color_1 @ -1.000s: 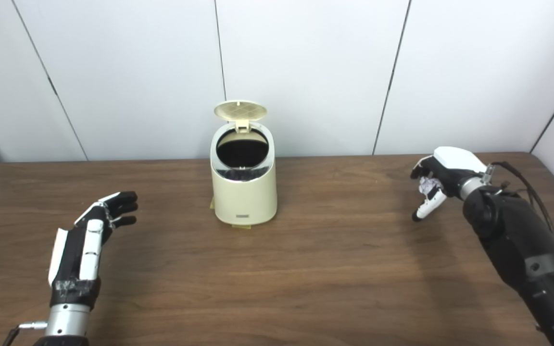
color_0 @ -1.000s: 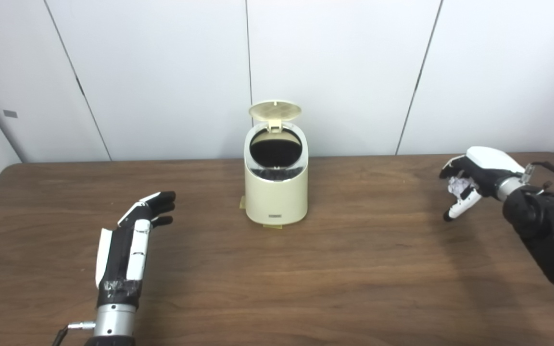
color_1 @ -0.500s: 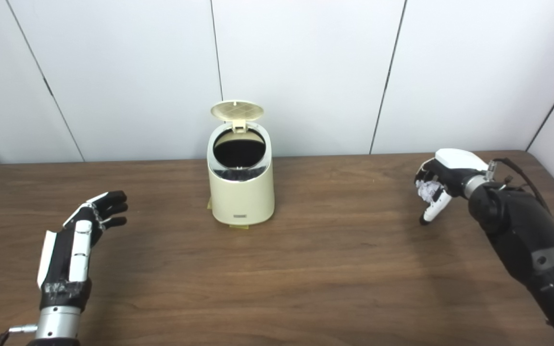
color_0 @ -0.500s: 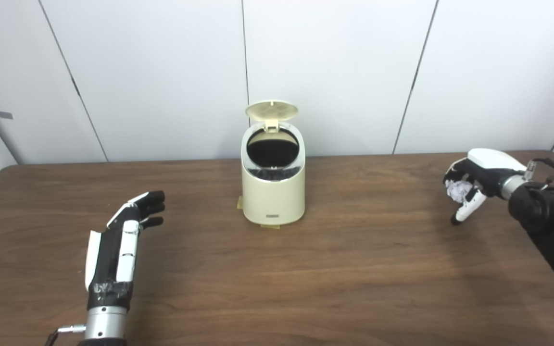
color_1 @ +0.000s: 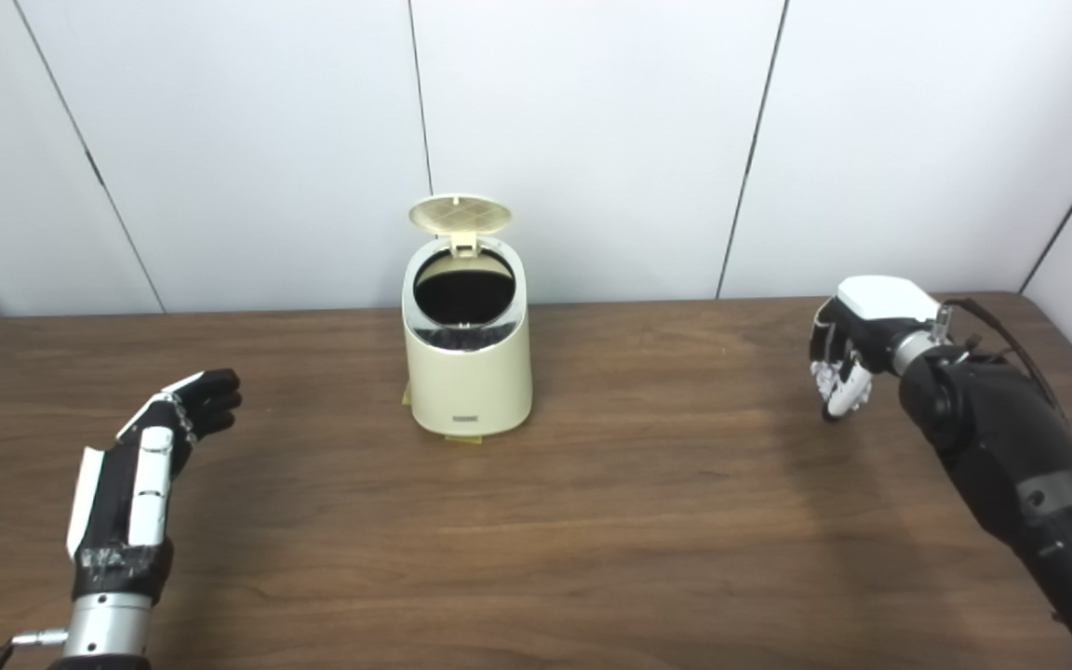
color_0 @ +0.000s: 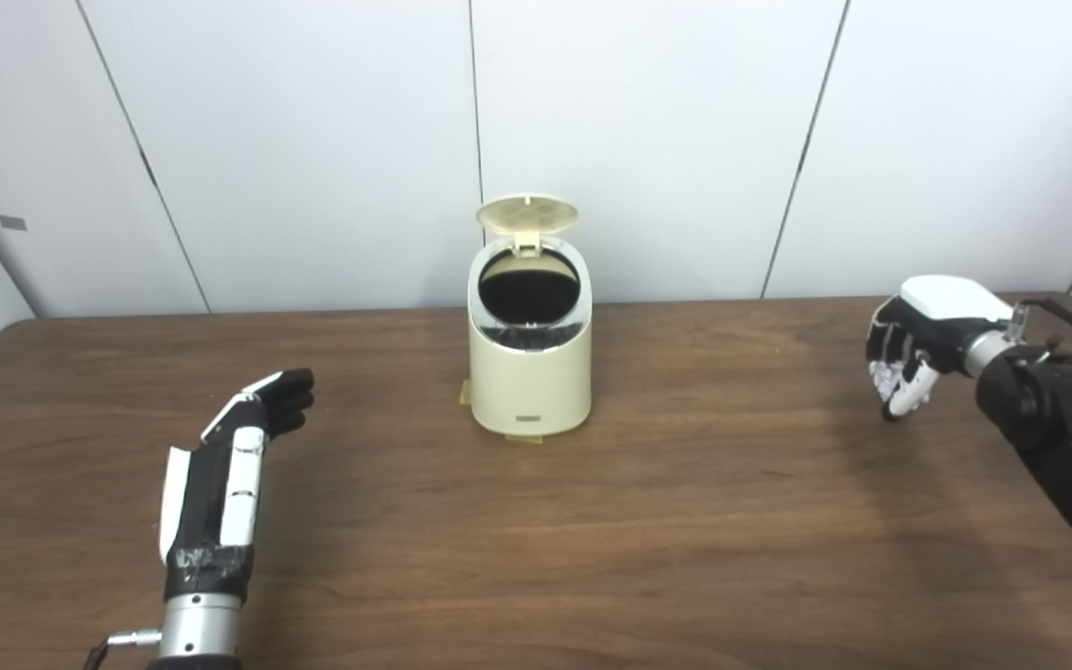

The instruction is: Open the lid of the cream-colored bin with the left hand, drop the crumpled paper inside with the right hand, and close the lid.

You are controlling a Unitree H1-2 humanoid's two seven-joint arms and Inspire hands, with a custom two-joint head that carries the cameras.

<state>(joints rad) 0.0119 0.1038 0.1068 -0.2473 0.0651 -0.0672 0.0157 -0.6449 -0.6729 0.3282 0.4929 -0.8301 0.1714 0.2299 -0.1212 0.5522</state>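
Left eye view shows me the cream-colored bin (color_0: 529, 372) mid-table, its lid (color_0: 527, 212) up. My right hand (color_0: 913, 340), well off to its right, curls around the crumpled paper (color_0: 882, 375). I judge the carry over the opening comes next; my left hand (color_0: 238, 442) rests empty, fingers loosely extended.

Bin (color_0: 529, 372) mid-table (color_0: 685, 521), between left robot hand (color_0: 238, 437) and right robot hand (color_0: 917, 344)
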